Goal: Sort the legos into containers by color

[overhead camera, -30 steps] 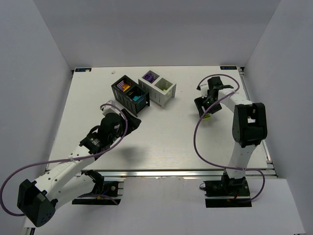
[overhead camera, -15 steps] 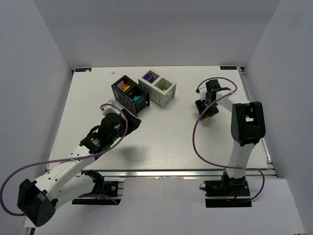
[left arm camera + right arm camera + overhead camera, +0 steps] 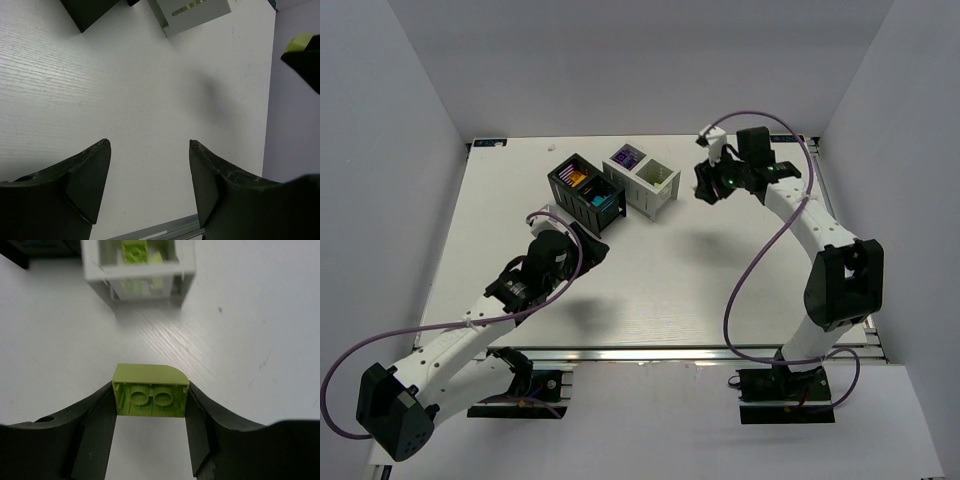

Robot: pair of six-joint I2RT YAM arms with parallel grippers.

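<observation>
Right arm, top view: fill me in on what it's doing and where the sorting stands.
The right claw is shut on a lime green lego, held above the table to the right of the white container. That container's right-hand compartment already holds lime pieces; its other one holds purple bricks. The black container holds orange and teal bricks. The left claw hovers open and empty nearby.

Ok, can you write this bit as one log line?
right pincer: shut on green lego | left pincer: open, empty | white box: left of lego
</observation>
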